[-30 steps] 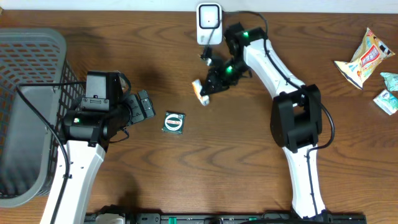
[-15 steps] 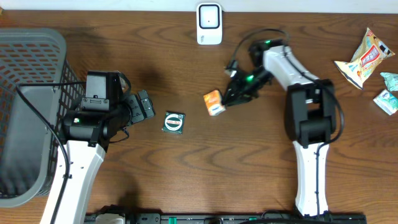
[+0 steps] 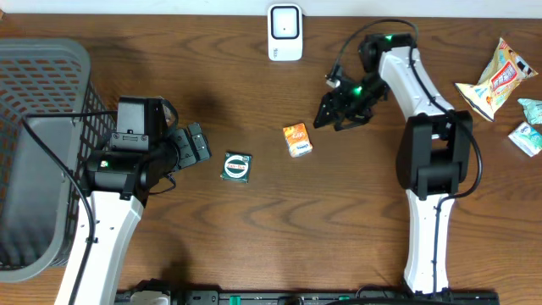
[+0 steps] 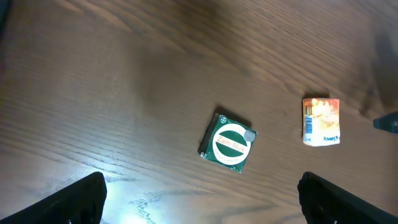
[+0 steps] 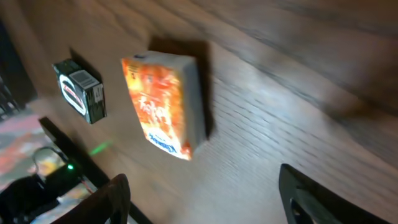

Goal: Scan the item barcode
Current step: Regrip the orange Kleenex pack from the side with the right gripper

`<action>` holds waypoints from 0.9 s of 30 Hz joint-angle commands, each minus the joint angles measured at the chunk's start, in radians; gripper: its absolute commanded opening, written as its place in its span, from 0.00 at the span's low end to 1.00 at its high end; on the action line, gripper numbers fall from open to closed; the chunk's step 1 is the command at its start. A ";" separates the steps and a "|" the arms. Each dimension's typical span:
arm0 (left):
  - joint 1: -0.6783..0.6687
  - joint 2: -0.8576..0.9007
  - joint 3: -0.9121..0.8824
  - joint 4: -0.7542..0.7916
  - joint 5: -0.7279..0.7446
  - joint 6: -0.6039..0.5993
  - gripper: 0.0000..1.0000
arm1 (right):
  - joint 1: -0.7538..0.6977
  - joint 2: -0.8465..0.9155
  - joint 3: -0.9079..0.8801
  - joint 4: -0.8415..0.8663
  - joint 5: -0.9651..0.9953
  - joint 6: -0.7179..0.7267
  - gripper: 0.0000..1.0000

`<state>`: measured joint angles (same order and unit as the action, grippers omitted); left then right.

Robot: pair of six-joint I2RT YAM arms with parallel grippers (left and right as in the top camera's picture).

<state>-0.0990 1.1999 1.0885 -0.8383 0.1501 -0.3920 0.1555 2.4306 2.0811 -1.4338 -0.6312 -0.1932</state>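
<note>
Orange box (image 3: 296, 140) lay flat on the table (image 3: 254, 246), well below the scanner (image 3: 285, 32) where it had been held. Right claw (image 3: 329, 114) had released it and drawn back, jaws apart. Scan judged done. Left claw (image 3: 199, 142) wide, empty, near the green box (image 3: 236, 167).

I see a table (image 3: 254, 246) of dark wood, smooth, with wavy grain and a soft shine. The orange box (image 3: 296, 140) looks like glossy printed card. The basket (image 3: 42, 59) at the left edge is grey plastic mesh. The scanner (image 3: 284, 32) at the far edge is smooth white plastic. The snack bag (image 3: 495, 78) is crinkly and shiny.
</note>
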 commanded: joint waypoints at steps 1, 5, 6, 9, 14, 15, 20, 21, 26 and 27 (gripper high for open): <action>0.006 0.002 0.009 -0.003 -0.013 0.003 0.98 | 0.051 -0.003 -0.001 0.030 0.028 -0.032 0.68; 0.006 0.002 0.009 -0.003 -0.013 0.003 0.98 | 0.098 -0.003 -0.017 0.067 0.073 -0.024 0.57; 0.006 0.002 0.009 -0.003 -0.013 0.003 0.98 | 0.106 -0.003 -0.019 0.075 0.072 -0.019 0.57; 0.006 0.002 0.009 -0.003 -0.013 0.003 0.98 | 0.134 -0.003 -0.039 0.114 0.074 -0.004 0.57; 0.006 0.002 0.009 -0.003 -0.013 0.003 0.98 | 0.168 -0.003 -0.089 0.159 0.136 0.048 0.57; 0.006 0.002 0.009 -0.003 -0.013 0.003 0.98 | 0.172 -0.003 -0.104 0.168 0.158 0.063 0.56; 0.006 0.002 0.009 -0.003 -0.013 0.003 0.98 | 0.180 -0.003 -0.164 0.196 0.165 0.070 0.19; 0.006 0.002 0.009 -0.003 -0.013 0.003 0.98 | 0.180 -0.003 -0.168 0.193 0.165 0.070 0.09; 0.006 0.002 0.009 -0.003 -0.013 0.003 0.97 | 0.173 -0.003 -0.157 0.167 0.068 0.066 0.01; 0.006 0.002 0.009 -0.003 -0.013 0.003 0.97 | 0.170 -0.003 -0.153 0.163 0.038 0.061 0.01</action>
<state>-0.0990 1.1999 1.0885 -0.8383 0.1501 -0.3920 0.3264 2.4210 1.9404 -1.2602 -0.5419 -0.1310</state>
